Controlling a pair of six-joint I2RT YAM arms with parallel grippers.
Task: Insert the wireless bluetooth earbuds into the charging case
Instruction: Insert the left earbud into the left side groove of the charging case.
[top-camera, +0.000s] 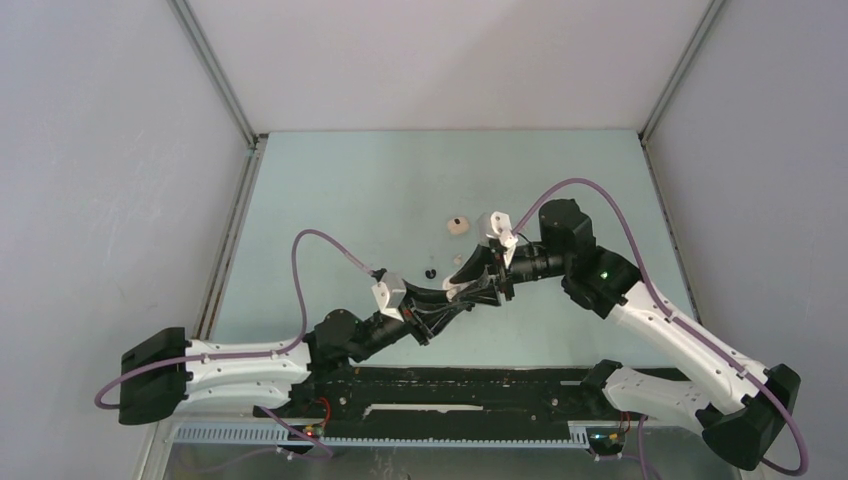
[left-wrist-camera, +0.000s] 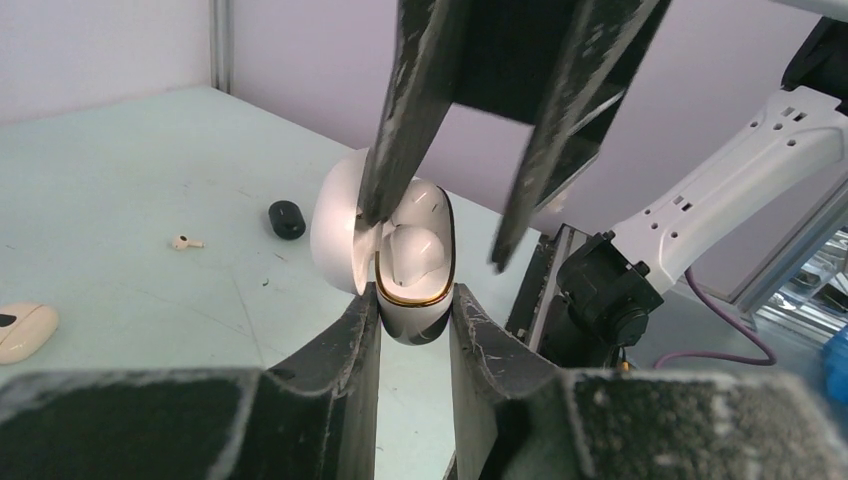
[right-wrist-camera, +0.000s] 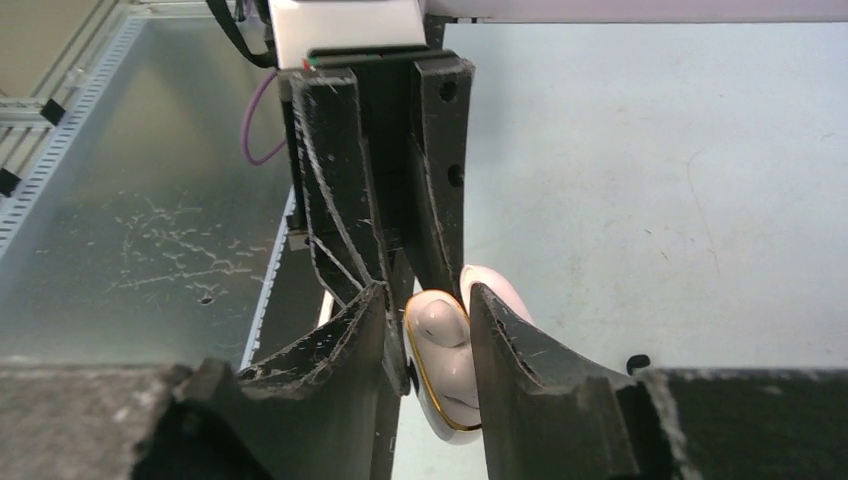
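Observation:
My left gripper (left-wrist-camera: 414, 302) is shut on the lower body of a white charging case (left-wrist-camera: 418, 322) with a gold rim and holds it above the table. The lid (left-wrist-camera: 335, 215) stands open to the left. A white earbud (left-wrist-camera: 417, 250) sits inside the case. My right gripper (right-wrist-camera: 428, 300) is open and straddles the case's open top. One finger (right-wrist-camera: 500, 320) stands between the body and the lid. The earbud also shows in the right wrist view (right-wrist-camera: 440, 322). In the top view both grippers meet mid-table around the case (top-camera: 460, 291).
On the table lie a black earbud (left-wrist-camera: 287, 219), a tiny white stemmed earbud (left-wrist-camera: 186, 242) and a beige pebble-like case (left-wrist-camera: 22, 330). In the top view they show as the black earbud (top-camera: 431, 271) and the beige case (top-camera: 457, 225). White walls enclose the table.

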